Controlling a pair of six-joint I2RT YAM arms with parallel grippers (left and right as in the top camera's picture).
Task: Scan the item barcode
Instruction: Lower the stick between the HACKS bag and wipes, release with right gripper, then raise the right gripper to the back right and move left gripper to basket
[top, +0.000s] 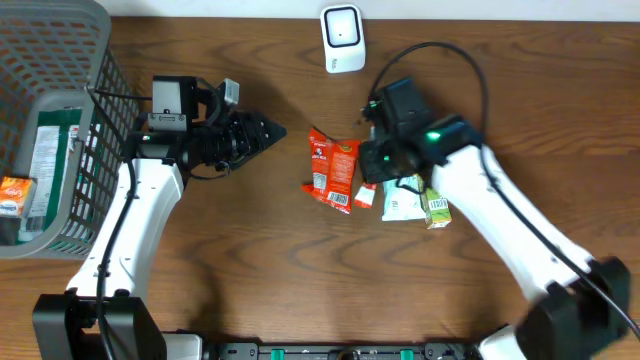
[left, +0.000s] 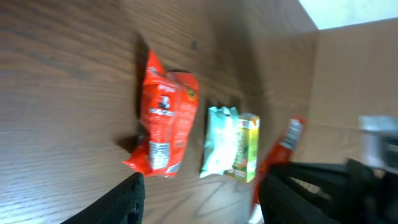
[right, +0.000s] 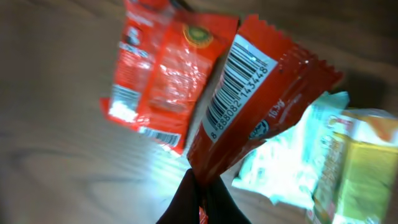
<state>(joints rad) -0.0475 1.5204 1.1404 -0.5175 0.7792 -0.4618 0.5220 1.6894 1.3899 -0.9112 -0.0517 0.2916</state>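
Dark brown wood-grain table (top: 260, 270) spreads under & all round the left gripper (left: 202, 183). Ahead of it, past the table's far edge: tan panel (left: 354, 74), poss. cardboard. Above that, bright white patch (left: 351, 9), overexposed. Soft glare (right: 158, 171) on the wood in right wrist view.

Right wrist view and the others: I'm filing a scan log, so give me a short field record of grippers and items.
right gripper: shut on red barcode wrapper, barcode toward its wrist camera
left gripper: open, empty
lying loose: red snack packet, teal packet, green carton
white device: beyond the items, probably the scanner
basket: robot's left, holding packets
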